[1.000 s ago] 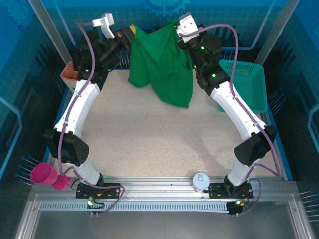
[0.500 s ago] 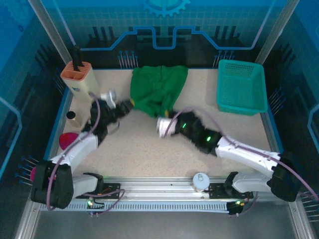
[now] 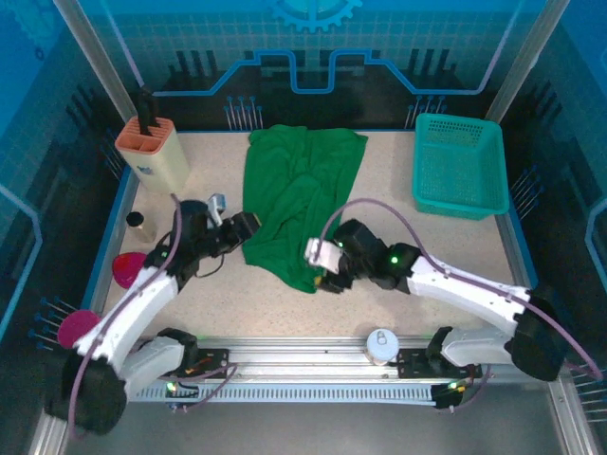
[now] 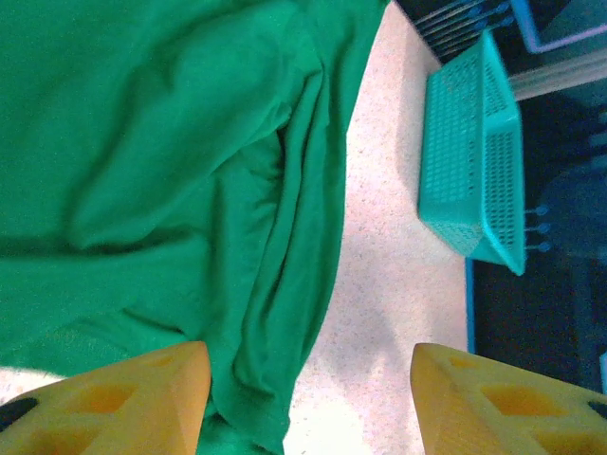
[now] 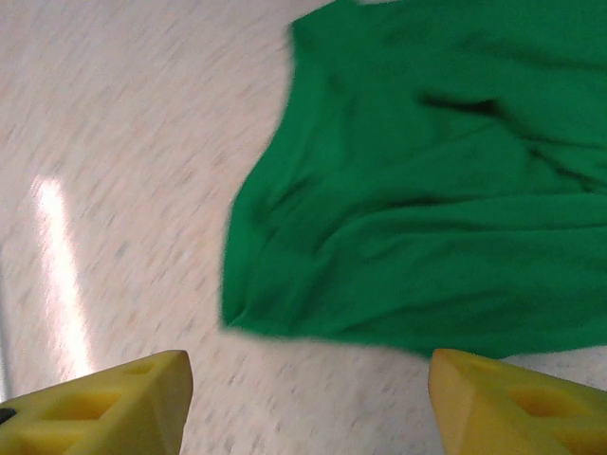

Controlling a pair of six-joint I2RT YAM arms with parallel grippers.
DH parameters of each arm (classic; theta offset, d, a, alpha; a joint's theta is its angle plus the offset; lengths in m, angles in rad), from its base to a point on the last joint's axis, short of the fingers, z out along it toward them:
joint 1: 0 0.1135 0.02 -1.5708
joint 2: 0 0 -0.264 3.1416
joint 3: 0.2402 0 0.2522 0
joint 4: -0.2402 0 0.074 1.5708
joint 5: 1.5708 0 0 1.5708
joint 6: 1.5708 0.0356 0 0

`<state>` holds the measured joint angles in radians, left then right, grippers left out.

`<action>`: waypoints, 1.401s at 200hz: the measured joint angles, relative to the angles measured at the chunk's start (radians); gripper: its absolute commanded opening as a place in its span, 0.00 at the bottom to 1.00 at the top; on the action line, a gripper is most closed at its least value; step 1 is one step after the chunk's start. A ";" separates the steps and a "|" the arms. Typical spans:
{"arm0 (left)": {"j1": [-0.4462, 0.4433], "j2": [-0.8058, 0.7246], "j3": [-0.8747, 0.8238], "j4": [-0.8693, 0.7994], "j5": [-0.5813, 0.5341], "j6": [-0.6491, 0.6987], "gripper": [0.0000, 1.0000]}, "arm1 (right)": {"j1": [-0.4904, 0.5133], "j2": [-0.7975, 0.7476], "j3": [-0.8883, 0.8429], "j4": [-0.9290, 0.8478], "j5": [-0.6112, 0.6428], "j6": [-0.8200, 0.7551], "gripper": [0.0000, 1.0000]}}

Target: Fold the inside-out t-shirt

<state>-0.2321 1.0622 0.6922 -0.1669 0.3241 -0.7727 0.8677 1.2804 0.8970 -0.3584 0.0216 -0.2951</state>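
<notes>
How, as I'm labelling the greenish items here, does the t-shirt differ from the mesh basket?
The t-shirt is deep green soft cloth, while the basket is teal rigid mesh. The t-shirt lies rumpled and flat mid-table, while the basket stands upright at the far right corner. The t-shirt covers more of the surface than the basket does. Both rest on the table.
</notes>
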 measured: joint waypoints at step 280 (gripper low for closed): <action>-0.235 0.563 0.277 -0.170 -0.026 0.140 0.53 | -0.140 0.495 0.074 0.210 0.002 0.769 0.00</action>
<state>-0.4667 1.6257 0.9691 -0.3370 0.2981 -0.6327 0.7280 1.7756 0.9707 -0.1486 0.0235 0.4740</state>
